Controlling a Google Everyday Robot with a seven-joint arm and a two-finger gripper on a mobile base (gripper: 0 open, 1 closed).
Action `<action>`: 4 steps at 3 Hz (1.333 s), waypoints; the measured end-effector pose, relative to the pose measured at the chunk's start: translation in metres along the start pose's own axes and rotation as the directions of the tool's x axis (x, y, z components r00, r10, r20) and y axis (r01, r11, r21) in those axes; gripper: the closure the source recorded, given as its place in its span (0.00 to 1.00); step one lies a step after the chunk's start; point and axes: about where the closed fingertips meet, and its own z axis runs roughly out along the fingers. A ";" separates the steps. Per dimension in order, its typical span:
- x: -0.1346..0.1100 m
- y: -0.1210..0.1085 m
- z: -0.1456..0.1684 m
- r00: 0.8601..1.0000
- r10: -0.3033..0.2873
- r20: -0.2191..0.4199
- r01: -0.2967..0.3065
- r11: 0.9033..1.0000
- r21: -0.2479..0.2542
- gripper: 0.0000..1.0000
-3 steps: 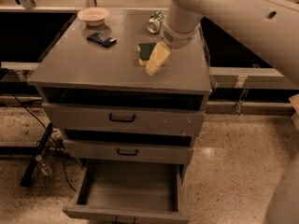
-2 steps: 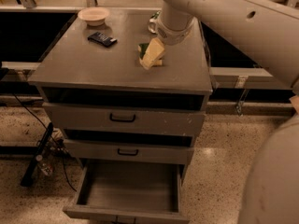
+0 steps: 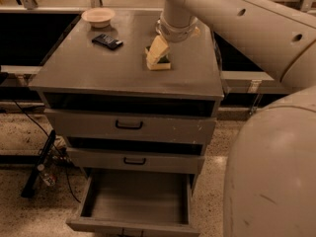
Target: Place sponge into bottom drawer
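The bottom drawer (image 3: 132, 226) of three stands pulled out near the floor, showing its grey floor, while the two upper drawers (image 3: 163, 127) are shut. The one sponge (image 3: 161, 66) lies on the counter (image 3: 94, 70), far from that drawer, with the gripper (image 3: 158, 52) right over it; the jaws stand open. To the far left sit one bowl (image 3: 98, 17) and one black packet (image 3: 107, 41).

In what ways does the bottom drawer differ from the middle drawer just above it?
The bottom drawer is pulled far out, so its inner floor shows; the middle drawer is pushed in, showing only its front. The middle drawer's black handle is plain; the bottom drawer's front is barely in view. Both are grey. The gripper is at the sponge on the cabinet top.
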 end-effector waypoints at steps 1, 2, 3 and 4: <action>-0.009 0.005 0.011 1.000 0.025 -0.001 -0.025 0.998 -0.060 0.00; -0.032 0.018 0.021 0.999 0.042 0.009 -0.040 0.990 -0.132 0.00; -0.032 0.018 0.021 0.999 0.042 0.009 -0.040 0.990 -0.132 0.00; -0.039 0.029 0.035 1.000 0.018 -0.026 -0.023 0.983 -0.181 0.00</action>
